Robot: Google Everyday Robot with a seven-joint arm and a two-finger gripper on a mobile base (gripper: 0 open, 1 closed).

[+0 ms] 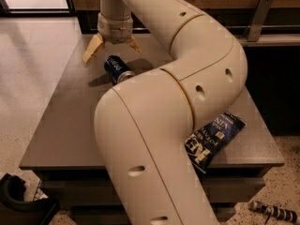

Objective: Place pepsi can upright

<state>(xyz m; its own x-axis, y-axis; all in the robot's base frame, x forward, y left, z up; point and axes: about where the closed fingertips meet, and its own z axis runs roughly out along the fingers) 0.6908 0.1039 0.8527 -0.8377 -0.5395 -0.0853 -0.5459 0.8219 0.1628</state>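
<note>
The pepsi can (117, 69) is dark blue with a silver end. It lies on its side on the grey table (61, 121), toward the far left part. My gripper (112, 48) hangs just above and slightly behind the can, with its two tan fingers (92, 48) spread wide on either side. It is open and holds nothing. My large cream arm covers the middle of the table.
A blue crisp bag (215, 138) lies near the table's front right edge, partly under my arm. A dark counter with a metal bracket (257, 18) runs behind the table. A dark object (18, 203) sits on the floor at the lower left.
</note>
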